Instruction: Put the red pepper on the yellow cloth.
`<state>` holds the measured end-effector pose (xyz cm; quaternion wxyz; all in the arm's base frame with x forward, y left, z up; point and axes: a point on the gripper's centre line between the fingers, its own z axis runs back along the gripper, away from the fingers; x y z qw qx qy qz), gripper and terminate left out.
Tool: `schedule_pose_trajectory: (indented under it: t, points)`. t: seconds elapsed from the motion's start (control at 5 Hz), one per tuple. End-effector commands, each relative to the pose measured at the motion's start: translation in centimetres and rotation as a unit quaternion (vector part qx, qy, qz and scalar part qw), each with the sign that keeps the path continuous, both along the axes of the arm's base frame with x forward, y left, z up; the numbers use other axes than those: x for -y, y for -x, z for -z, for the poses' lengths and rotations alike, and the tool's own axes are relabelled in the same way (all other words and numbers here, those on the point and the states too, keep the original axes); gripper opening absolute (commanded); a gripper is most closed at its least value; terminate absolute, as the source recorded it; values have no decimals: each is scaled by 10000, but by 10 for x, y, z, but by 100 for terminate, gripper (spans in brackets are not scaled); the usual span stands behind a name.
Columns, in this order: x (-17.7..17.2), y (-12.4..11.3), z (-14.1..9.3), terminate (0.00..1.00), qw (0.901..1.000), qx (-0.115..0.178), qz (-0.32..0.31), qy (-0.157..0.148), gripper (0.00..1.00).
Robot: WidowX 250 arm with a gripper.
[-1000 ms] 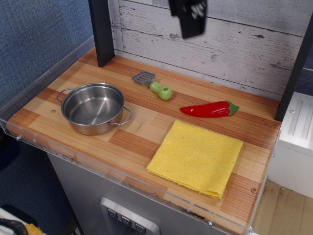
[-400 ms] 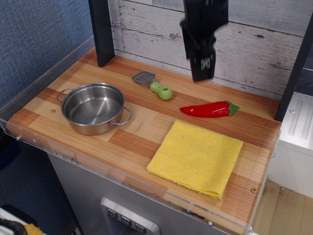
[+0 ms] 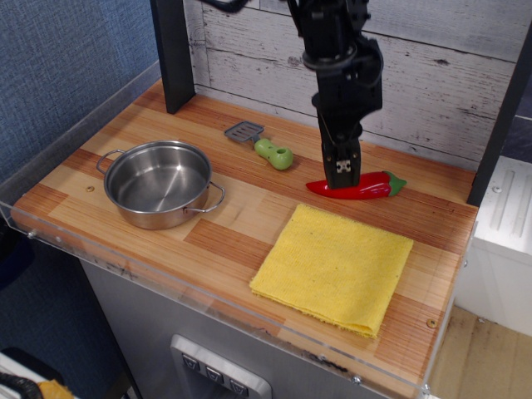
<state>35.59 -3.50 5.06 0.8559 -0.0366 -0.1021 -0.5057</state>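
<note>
On the wooden bench, the end effector, whose finger spacing cannot be made out, hangs over the middle of the red pepper at twelve o'clock from the yellow cloth; light, rigid and probably slippery, it looks best pinched mid-body.

path pepper to cloth: bare wood strip between red pepper and yellow cloth, unobstructed.
left side: spatula, steel pot, well apart.
behind: plank wall close.
</note>
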Motion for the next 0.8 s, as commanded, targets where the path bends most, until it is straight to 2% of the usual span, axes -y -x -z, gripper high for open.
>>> schedule_pose_trajectory:
  t: [0.0, 0.4, 0.6]
  points:
    - [18, -22, 13, 0, 9993, 344, 154, -14, 100]
    - [31, -23, 29, 0, 9993, 274, 246, 7, 100]
    - [32, -20, 30, 0, 9992, 279, 269, -7, 0]
